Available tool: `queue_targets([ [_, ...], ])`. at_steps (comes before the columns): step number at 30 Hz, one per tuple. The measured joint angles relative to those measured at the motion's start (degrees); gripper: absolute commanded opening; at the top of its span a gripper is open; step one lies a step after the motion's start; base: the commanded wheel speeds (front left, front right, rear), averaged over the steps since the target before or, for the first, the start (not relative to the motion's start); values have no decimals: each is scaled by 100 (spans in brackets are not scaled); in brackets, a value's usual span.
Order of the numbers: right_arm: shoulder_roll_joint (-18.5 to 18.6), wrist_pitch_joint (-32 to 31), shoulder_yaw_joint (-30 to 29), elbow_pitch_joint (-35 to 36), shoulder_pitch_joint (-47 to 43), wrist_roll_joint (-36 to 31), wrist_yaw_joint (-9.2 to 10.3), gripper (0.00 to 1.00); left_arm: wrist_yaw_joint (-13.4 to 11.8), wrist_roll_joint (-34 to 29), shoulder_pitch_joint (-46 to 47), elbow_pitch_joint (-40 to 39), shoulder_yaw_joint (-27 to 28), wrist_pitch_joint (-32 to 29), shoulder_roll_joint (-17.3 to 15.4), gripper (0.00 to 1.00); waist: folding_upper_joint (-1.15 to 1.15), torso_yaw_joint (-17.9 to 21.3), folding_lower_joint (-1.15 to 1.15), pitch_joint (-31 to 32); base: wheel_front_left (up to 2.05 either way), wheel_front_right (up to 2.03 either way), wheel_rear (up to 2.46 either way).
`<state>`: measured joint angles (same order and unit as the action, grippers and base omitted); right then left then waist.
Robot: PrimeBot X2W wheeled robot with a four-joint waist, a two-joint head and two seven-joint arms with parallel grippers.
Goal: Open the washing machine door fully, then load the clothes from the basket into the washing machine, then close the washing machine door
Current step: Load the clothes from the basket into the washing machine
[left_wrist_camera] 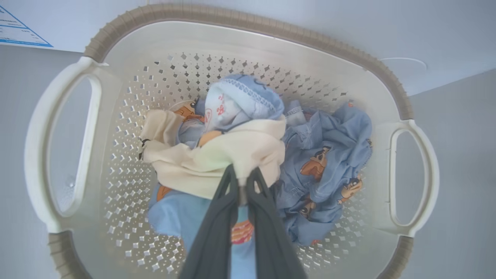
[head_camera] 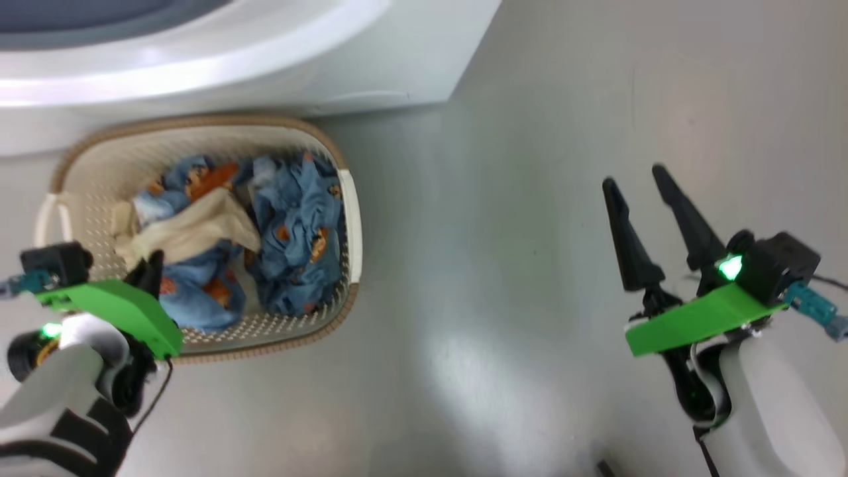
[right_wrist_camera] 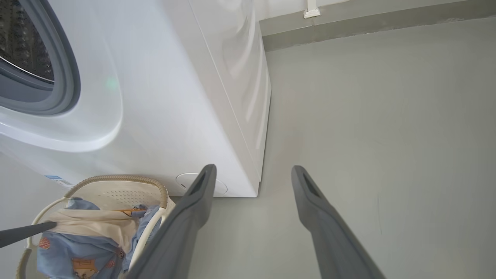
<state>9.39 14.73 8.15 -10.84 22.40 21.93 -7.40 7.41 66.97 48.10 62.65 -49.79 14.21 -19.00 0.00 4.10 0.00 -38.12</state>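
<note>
The cream basket (head_camera: 199,122) stands on the floor against the white washing machine (head_camera: 265,59), holding blue printed clothes (head_camera: 298,225) and a beige cloth (head_camera: 192,232). My left gripper (head_camera: 154,265) reaches down into the basket. In the left wrist view it (left_wrist_camera: 242,176) is shut on a fold of the beige cloth (left_wrist_camera: 209,162), which lies on top of the blue garments (left_wrist_camera: 329,162). My right gripper (head_camera: 639,179) hangs open over bare floor to the right, fingers (right_wrist_camera: 197,193) spread with nothing between them. The machine's opening shows its grey gasket (right_wrist_camera: 66,69) and steel drum (right_wrist_camera: 23,42). The door is out of view.
Grey floor (head_camera: 503,265) stretches to the right of the basket and machine. A wall base (right_wrist_camera: 368,23) runs behind the machine. A blue label (left_wrist_camera: 19,31) sits at the machine's lower corner, and a round cap (right_wrist_camera: 186,182) lies low on its front.
</note>
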Motion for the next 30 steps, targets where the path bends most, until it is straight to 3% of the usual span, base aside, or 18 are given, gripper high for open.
queue_targets([
  [8,49,0,9,-279,-423,185,0,100,0,-372,-533,-409,634,1,13,0,0,-119,0,670,0,0,0],
  [30,255,-1,-175,-458,-1458,376,0,100,0,-2849,-2966,-2553,3422,1,365,0,0,-369,0,2657,0,0,0],
])
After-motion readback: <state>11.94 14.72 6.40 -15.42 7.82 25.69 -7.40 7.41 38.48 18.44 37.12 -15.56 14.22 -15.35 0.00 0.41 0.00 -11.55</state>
